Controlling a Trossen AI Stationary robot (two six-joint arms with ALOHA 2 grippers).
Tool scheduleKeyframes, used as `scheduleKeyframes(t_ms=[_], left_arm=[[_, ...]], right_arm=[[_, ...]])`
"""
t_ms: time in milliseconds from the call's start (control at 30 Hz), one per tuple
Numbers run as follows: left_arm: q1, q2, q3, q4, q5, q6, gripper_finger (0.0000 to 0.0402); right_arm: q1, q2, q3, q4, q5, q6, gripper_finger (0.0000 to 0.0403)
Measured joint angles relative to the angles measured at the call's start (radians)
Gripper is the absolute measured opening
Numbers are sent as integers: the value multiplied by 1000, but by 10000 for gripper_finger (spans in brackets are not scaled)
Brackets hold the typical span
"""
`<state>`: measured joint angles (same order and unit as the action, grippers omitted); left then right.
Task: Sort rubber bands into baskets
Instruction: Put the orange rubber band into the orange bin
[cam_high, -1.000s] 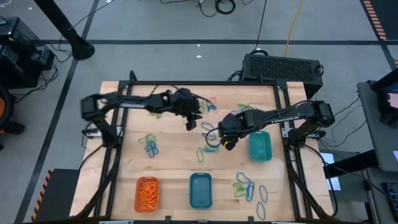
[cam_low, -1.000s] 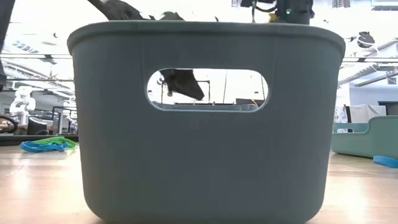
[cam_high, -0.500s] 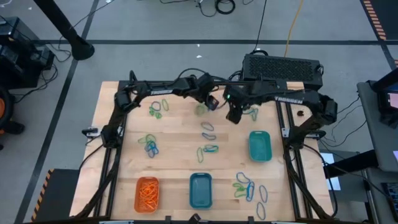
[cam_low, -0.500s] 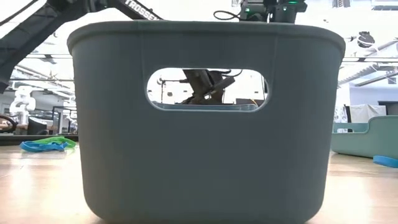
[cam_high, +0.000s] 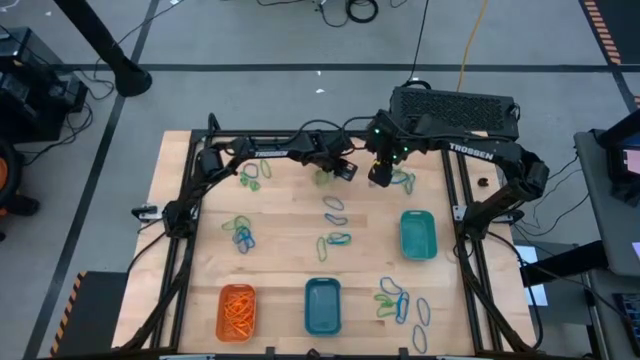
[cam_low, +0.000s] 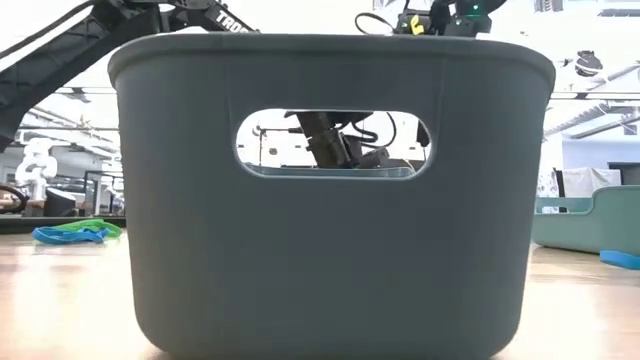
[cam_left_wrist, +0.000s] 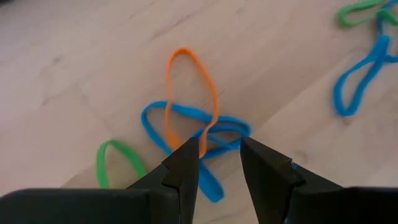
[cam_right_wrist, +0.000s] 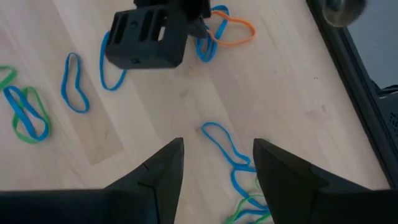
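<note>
We read "TROSSEN" in white letters on the right arm (cam_high: 470, 151); in the low view, only part of that lettering shows on an arm (cam_low: 228, 20).

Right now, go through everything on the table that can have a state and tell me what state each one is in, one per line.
left gripper: open, low over an orange band crossed over a blue band
right gripper: open, above a blue band, holding nothing
orange basket: upright, orange bands inside
blue basket: upright, looks empty
teal-green basket: upright, looks empty
</note>
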<state>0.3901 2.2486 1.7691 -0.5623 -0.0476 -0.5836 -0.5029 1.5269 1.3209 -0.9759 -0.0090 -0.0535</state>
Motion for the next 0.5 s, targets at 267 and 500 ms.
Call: scheduleKeyframes(t_ms=[267,500], left_arm=[[-7,0,0,-76,-52,-14,125],[13,0,0,-83,-50,-40,124]], right_arm=[[-2,0,0,-16,-45,-51,185],[-2,0,0,-10,-53,-64,185]])
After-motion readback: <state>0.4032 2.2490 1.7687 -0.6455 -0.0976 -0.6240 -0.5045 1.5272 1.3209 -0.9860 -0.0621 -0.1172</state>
